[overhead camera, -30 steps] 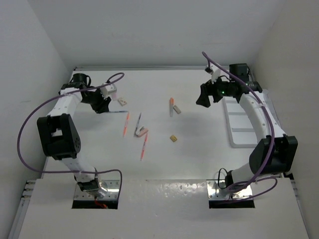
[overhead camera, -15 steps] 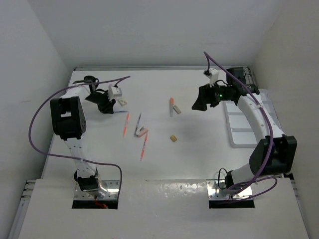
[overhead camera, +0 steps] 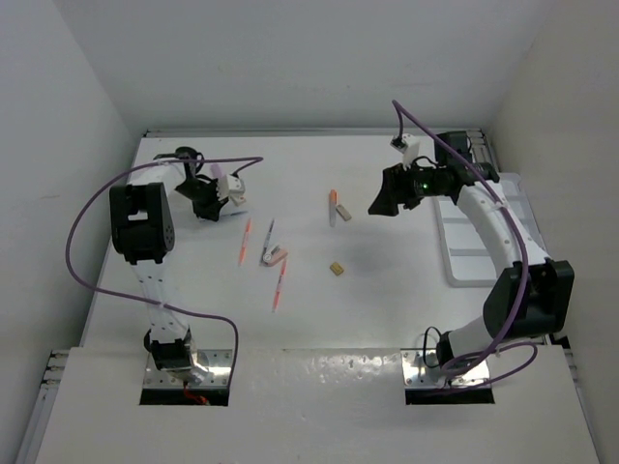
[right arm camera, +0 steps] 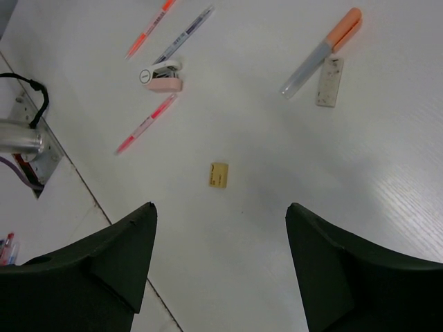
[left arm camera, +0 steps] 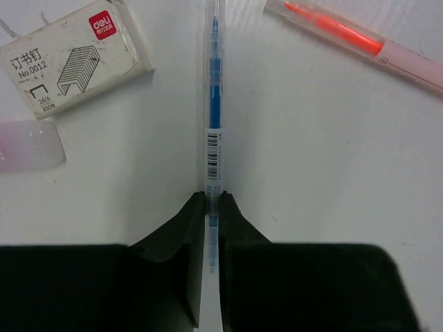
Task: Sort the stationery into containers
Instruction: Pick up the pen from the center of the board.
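Note:
My left gripper [left arm camera: 213, 200] lies low at the table's far left [overhead camera: 206, 203], shut on a clear pen with a blue refill [left arm camera: 214, 111] that rests flat on the table. An orange-red pen [left arm camera: 346, 34] lies off to its right. My right gripper [right arm camera: 220, 211] hangs open above the table with nothing between its fingers [overhead camera: 382, 203]. Below it lie a tan eraser [right arm camera: 219, 174], a pink block [right arm camera: 165, 75], two orange-red pens [right arm camera: 147, 124], a purple-grey pen [right arm camera: 183, 34], an orange-capped pen [right arm camera: 322, 48] and a grey-white block [right arm camera: 329, 81]. The white tray [overhead camera: 474, 242] sits at the right.
A white staples box [left arm camera: 73, 52] and a pale pink rounded item [left arm camera: 28, 144] lie just left of the held pen. The enclosure's walls stand close on the left, back and right. A purple cable loops over each arm.
The left jaws have closed onto the blue pen and the left arm's upper links have swung round toward the back. The right gripper has drifted slightly left.

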`<state>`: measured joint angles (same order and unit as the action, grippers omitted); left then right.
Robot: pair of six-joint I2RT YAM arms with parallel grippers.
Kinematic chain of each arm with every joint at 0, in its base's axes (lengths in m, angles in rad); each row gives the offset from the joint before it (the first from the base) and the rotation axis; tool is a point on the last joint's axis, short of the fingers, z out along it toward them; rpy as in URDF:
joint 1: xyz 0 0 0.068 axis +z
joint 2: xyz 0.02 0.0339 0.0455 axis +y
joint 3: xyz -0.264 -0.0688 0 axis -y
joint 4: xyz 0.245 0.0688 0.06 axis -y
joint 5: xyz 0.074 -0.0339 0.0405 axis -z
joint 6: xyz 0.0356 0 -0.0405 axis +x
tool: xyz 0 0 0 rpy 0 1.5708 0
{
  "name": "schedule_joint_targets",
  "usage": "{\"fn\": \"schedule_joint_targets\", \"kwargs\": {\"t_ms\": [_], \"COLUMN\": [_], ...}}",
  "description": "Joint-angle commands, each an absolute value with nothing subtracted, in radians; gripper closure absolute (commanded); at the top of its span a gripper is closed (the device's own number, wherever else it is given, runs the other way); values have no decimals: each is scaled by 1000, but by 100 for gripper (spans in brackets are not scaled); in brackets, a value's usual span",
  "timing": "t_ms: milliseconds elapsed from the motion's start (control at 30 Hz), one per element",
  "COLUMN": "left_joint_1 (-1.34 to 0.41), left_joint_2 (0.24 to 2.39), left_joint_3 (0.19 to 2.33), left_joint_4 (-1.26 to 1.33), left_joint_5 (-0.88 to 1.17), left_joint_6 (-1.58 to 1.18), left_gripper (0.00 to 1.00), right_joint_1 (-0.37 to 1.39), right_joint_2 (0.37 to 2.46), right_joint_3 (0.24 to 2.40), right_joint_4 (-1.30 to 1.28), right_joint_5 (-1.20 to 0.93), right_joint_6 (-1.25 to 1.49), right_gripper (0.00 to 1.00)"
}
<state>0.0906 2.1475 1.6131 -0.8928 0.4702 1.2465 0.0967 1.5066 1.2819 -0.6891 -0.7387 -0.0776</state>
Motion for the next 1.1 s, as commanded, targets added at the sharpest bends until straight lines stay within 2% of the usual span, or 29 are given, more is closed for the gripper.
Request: {"fn": "schedule_joint_targets", "kwargs": {"t_ms": [0, 100, 200, 333, 433, 467, 567, 600, 700, 767, 867, 1067], "left_joint_1": [72, 71, 78, 110, 133, 136, 135, 127, 86, 57, 14, -84], "left_joint_2": [2157, 2126, 2054, 1952, 1809, 1719, 1533, 1452, 1366, 1344, 1283, 1261], "left_joint_3": [1582, 1525, 1473, 1532, 1530, 1508, 1340, 1228, 1106, 1077, 962, 904], "left_joint_4": [-920, -911, -884, -936, -916, -811, -365, -67, 289, 345, 637, 738], "left_joint_5": [407, 419, 471, 713, 920, 995, 1099, 1112, 1112, 1105, 1068, 1019], "left_joint_6": [1272, 1250, 1159, 953, 721, 640, 153, -162, -528, -601, -881, -994], "left_gripper": [89, 100, 100, 100, 100, 100, 100, 100, 100, 100, 100, 100], "right_joint_1": [112, 112, 112, 115, 121, 130, 219, 245, 317, 359, 417, 497], "right_joint_2": [1480, 1438, 1355, 1247, 1249, 1255, 1348, 1373, 1448, 1482, 1546, 1631], "right_joint_3": [1293, 1264, 1186, 1105, 1129, 1141, 1228, 1268, 1353, 1388, 1440, 1503], "right_joint_4": [-667, -603, -455, -269, -195, -164, -37, -26, 86, 165, 212, 247], "right_joint_5": [-767, -743, -666, -549, -546, -573, -604, -612, -614, -603, -604, -655], "right_joint_6": [-46, 32, 152, 335, 454, 515, 619, 629, 708, 768, 782, 773], "right_gripper": [26, 24, 26, 33, 34, 34, 34, 32, 28, 28, 31, 42]}}
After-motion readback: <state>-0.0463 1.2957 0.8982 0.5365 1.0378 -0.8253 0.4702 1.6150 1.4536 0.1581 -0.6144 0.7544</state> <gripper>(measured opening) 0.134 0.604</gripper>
